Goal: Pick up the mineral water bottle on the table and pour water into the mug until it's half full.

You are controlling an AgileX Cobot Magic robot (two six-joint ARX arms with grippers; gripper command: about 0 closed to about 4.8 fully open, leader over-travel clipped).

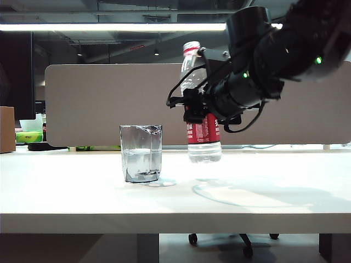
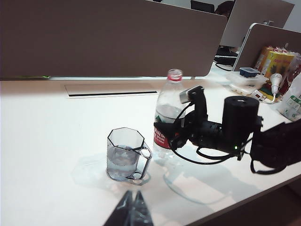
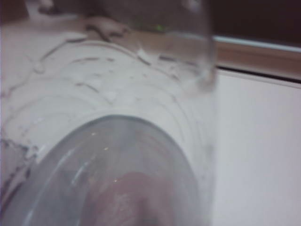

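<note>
Exterior view puts my right pincer [image 1: 193, 107] right of centre, clamped around the middle of the tall clear plastic mineral water bottle [image 1: 203, 143] with its red neck ring and red label, holding it upright just above the wide white surface [image 1: 71, 192]. Left of it, apart from the bottle, the short faceted clear glass mug [image 1: 141, 153] stands about half full of clear water [image 1: 141, 163]. My left pincer [image 2: 132, 209] shows only as dark fingertips at the bottom edge of the left wrist view, empty; they are fully shut.
</note>
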